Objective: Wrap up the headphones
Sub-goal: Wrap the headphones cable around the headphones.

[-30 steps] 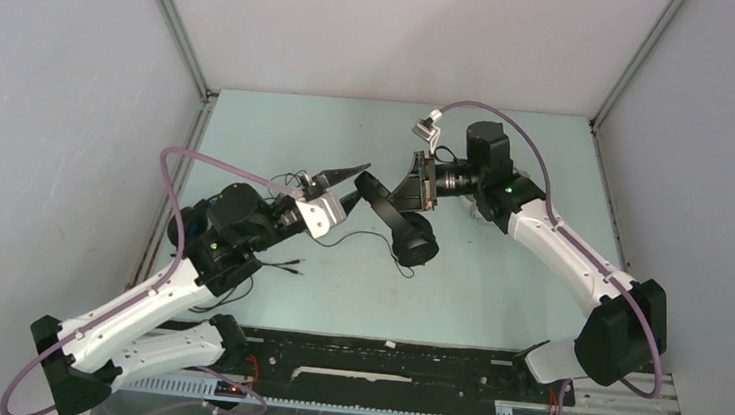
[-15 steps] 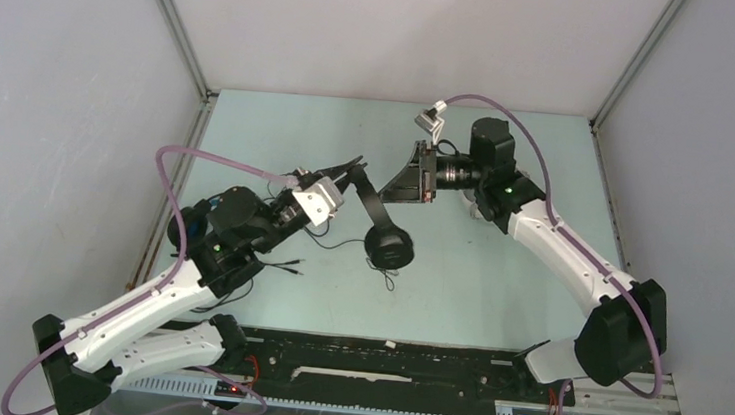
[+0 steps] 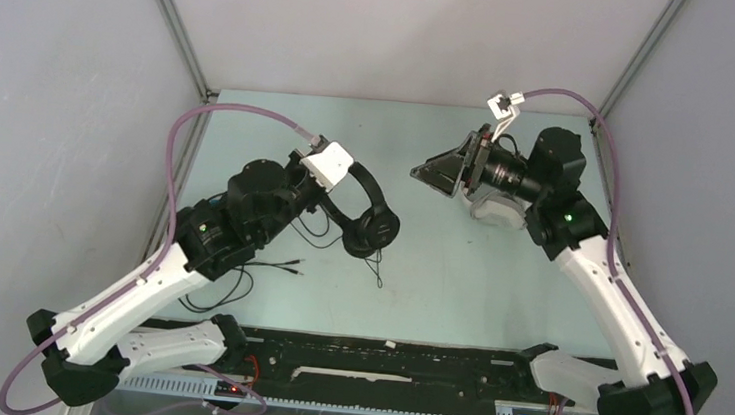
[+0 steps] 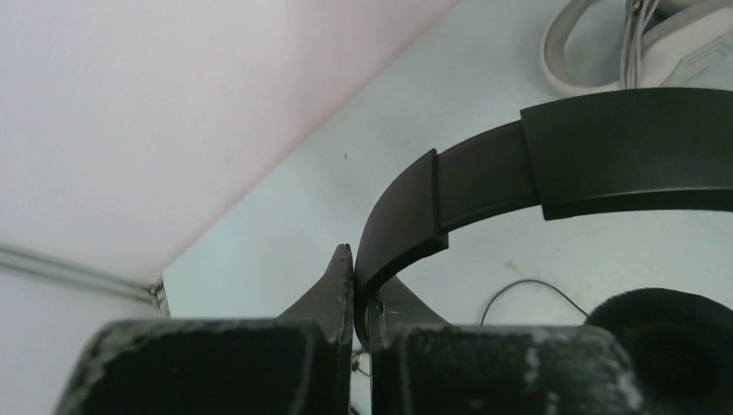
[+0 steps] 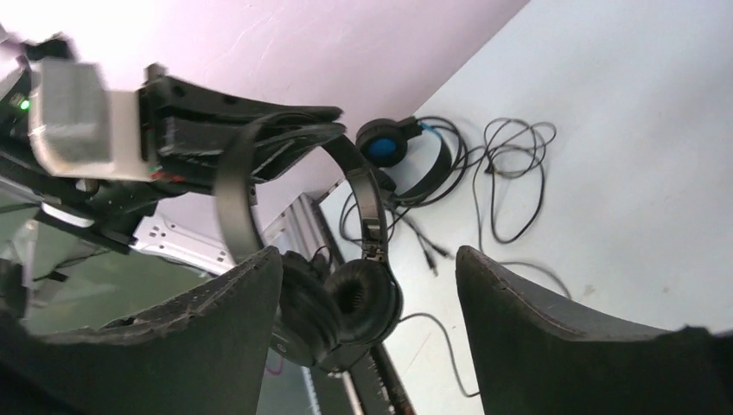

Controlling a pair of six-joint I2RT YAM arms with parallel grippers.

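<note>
- Left of the middle, up off the table [image 3: 498,279]: big black headphones [image 3: 370,226], pinched by the band in the left gripper [image 4: 353,268], with jaws shut tight on it.
- Just a thin pinch near the top of the band, with both heavy ear cups hanging low. Could swing, twist or slip out on a quick move.
- Over on the right, well apart: right gripper [image 3: 427,173], with jaws wide and holding nothing, pointed at the headphones.
- Could knock the band out of the pinch if brought in too fast or a bit off to one side.
- Thin cord [image 3: 379,269] hanging down toward the table, not wrapped yet. Could snag on an arm, or tangle with the loose cords on the left by the small headphones [image 5: 386,145] with the blue pad.
- White headphones [image 4: 691,52] lying further right on the table. Could get bumped by a low sweep of the right arm.
</note>
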